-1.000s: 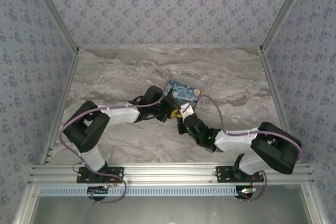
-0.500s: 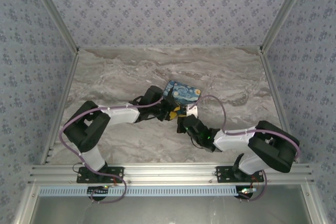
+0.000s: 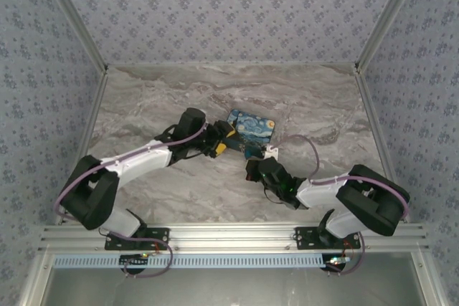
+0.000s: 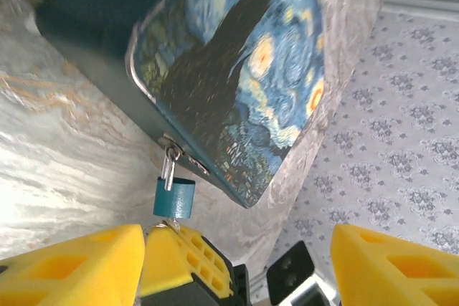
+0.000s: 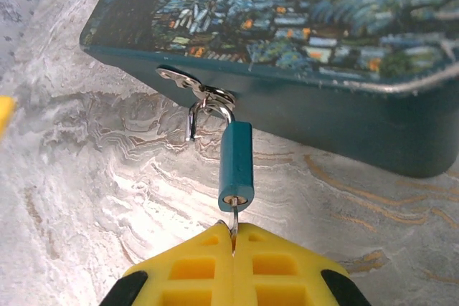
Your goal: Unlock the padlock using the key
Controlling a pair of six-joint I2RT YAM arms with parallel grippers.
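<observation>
The padlock [image 5: 236, 165] hangs from the box's [image 5: 323, 5] hasp above the bench [image 5: 86, 198]. The right tool [image 5: 233, 238] is pinched shut on the key [image 5: 233, 221], whose tip sits in the keyhole. The left tool [image 4: 233, 263] gapes wide just beside, gripping nothing. I'd twist gently, keeping the key in line so it won't slip.

Most of the key [image 5: 234, 223] is buried between the pinched fingers of my right gripper [image 5: 234, 247], a thin sliver reaching the padlock [image 5: 237, 165] at 12 o'clock. From above both are too small to make out; the painted box [image 5: 323, 12] runs off my right wrist view at 3 o'clock.
</observation>
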